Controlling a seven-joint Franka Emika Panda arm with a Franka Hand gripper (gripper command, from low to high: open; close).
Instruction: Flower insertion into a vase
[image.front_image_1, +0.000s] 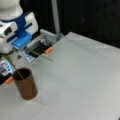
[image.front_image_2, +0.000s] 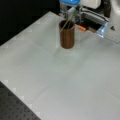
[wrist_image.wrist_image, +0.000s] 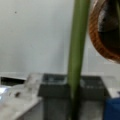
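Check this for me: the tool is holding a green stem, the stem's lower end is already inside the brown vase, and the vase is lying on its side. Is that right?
Not quite. The vase stands upright on the table in both front views. The tool does hold the green stem, whose lower end is still outside the vase.

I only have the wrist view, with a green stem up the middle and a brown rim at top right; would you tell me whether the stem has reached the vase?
Observer: No. The held stem's lower end is still outside the vase.
Operator: Thank you. Is the vase upright?
Observer: It stands upright on the white table.
Operator: And where is the claw?
Observer: The claw is above the vase, toward a front view's left, shut on the stem.
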